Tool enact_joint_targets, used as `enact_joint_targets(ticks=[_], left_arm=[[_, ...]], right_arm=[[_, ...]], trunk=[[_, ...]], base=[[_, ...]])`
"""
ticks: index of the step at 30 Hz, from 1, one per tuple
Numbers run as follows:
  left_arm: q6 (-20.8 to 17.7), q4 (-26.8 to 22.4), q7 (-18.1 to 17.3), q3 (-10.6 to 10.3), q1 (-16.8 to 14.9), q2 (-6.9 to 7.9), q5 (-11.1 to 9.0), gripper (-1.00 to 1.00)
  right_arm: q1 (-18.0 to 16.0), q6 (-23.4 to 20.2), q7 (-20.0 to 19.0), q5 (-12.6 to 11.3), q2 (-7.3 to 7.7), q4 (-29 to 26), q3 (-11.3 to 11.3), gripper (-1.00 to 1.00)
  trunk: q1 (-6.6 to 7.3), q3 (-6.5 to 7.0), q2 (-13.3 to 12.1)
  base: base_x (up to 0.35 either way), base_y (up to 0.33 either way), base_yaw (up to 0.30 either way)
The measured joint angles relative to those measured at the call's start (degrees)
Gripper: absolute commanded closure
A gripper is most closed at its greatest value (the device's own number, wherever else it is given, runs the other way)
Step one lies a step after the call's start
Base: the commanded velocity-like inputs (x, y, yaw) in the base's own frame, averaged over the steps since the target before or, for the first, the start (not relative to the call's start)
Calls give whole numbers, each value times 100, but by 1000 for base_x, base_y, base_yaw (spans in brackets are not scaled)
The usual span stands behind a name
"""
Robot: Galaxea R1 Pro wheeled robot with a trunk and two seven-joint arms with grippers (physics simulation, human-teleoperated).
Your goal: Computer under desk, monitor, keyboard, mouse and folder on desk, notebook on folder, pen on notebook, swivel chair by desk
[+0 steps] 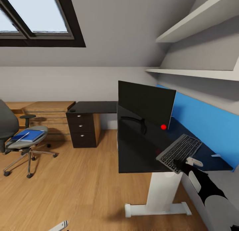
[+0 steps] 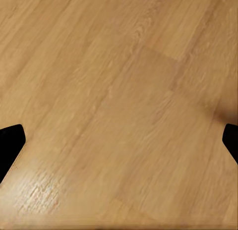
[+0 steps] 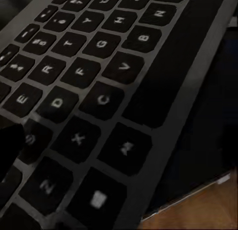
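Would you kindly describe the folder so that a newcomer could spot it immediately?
Start at the dark-framed skylight window and drop to the wooden floor beneath it, where a grey padded swivel chair stands. On its seat lies the flat bright blue rectangular folder. It is the vivid blue item there, with a thin silvery-white pen across it.

The desk (image 1: 139,154) top is showing as glossy black, mirroring the monitor (image 1: 146,105), whose matt black front is giving no shine. The keyboard (image 3: 99,91) under the right gripper (image 1: 179,164) is looking like matt dark plastic keys in a smooth grey frame. The floor (image 2: 119,111) below the left gripper is appearing as light wood, faintly sheened. The swivel chair (image 1: 20,138) is wearing grey cloth over chrome legs.
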State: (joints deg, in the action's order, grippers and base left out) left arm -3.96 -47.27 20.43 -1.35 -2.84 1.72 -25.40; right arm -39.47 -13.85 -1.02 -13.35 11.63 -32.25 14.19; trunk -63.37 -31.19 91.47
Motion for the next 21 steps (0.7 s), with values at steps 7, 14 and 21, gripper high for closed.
enact_joint_targets(ticks=[7,14,21], left_arm=[[0,-1,1,0,1,0,0,-100],[1,32,-3,-9,-1,0,-1,-100],[-2,102,-13,-102,3,-2,1,-100]], right_arm=[[-1,-22,5,-36,0,134,14,-100],[-1,-23,11,-19,0,140,18,-100],[-1,-24,11,-21,0,141,17,-100]], trunk=[[2,0,0],[3,0,0],[3,0,0]], base=[[-130,282,0],[-7,101,0],[0,10,0]])
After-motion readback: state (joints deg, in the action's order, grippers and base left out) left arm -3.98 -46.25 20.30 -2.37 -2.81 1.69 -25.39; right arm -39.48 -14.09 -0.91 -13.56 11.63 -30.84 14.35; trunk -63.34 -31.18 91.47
